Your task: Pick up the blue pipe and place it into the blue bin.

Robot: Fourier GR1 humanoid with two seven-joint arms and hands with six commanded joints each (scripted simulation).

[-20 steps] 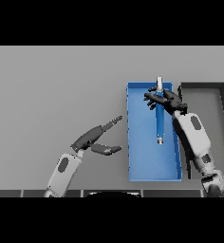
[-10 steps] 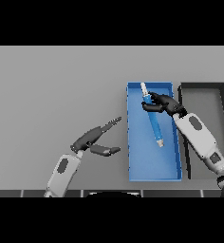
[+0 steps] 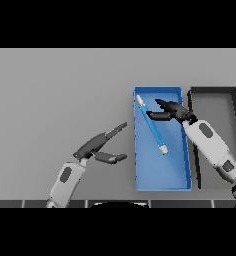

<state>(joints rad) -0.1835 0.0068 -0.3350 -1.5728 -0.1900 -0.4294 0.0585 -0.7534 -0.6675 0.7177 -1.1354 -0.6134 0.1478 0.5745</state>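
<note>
Placement appears complete or nearly so, judging by where the task's thing lies. All positions below are given relative to the blue bin (image 3: pixel 162 172), which sits on the grey worktop (image 3: pixel 55 90) with its long axis running away from the robot.

Nearest the robot, to the left of the bin and clear of its wall, the left hand (image 3: pixel 102 147) hovers over the worktop with fingers straight and relaxed, holding nothing. It is idle; its position outside the bin leaves the interior free for the other arm.

Inside the bin, the blue pipe (image 3: pixel 152 125) lies diagonally across the floor, one pale end near the middle, the other toward the far left corner. This resting angle suggests it is set down rather than carried.

Over the bin's far right part, the right hand (image 3: pixel 171 111) has its fingers spread, released, their tips just beside the pipe; whether they touch it cannot be determined.

Right of the bin stands a dark tray (image 3: pixel 215 92).
</note>
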